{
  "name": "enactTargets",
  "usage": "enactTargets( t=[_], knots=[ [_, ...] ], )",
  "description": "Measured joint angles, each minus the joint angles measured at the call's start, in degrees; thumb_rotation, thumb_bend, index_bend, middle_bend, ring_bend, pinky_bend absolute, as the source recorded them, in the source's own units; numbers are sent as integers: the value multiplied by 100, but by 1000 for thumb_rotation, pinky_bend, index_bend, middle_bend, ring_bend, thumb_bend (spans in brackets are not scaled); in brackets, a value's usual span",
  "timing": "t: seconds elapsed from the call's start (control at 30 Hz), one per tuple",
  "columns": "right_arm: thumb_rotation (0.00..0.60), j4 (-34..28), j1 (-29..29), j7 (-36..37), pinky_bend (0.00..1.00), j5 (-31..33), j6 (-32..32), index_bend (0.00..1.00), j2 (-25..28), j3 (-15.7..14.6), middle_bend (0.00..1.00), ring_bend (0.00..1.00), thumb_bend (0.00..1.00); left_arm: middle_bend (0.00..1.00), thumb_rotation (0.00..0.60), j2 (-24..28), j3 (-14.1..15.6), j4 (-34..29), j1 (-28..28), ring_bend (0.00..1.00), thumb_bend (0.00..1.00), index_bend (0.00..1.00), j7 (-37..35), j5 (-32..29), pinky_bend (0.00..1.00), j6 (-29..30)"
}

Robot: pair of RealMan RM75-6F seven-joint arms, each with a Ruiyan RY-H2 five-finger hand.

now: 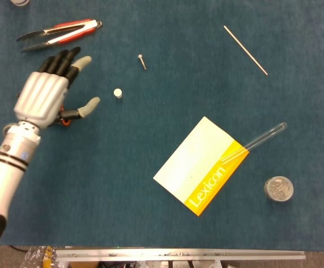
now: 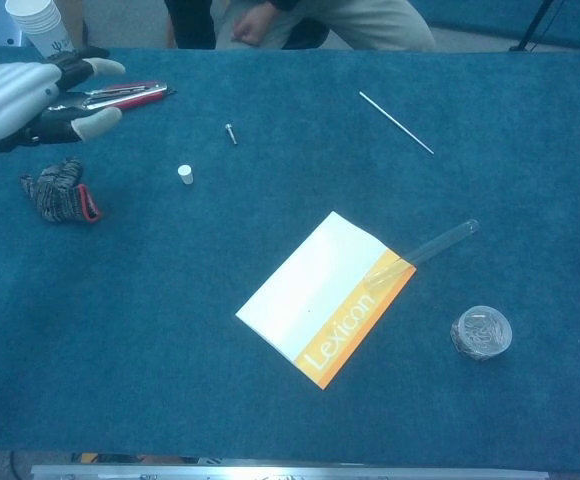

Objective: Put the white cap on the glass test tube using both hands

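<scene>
A lab-style test bench was suggested: a blue-carpeted table [image 2: 270, 420] was laid with a glass test tube [image 1: 262, 138], glass rod [image 1: 245, 49] and tongs [image 1: 58, 32].

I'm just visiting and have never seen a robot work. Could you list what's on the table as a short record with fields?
white cap: loose on the cloth, untouched
glass test tube: lying with one end on the booklet
booklet: white and orange, marked Lexicon
left hand: fingers spread, holding nothing, left of the cap
right hand: not in view
also there: tongs, screw, thin rod
</scene>
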Motion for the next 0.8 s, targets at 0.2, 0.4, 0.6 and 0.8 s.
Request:
enactTargets(
  t=[0.2,0.4,0.6,0.8],
  knots=[
    [600,-87,360,-296,275,-46,-474,341,-142,31,177,98,256,0,200,398,59,-364,265,0,211,15,-71,78,0,248],
    [600,-173,621,-541,275,28,-751,348,-334,71,177,98,255,0,237,645,172,-613,428,0,211,24,-80,51,0,182],
    [600,-171,826,-851,275,214,-1091,395,-474,52,193,98,253,0,244,712,203,-692,552,0,211,24,-16,119,0,300],
    [600,-158,1126,-1248,275,389,-1524,435,-734,6,198,98,254,0,244,811,265,-814,690,0,211,24,-9,291,0,416]
  ],
)
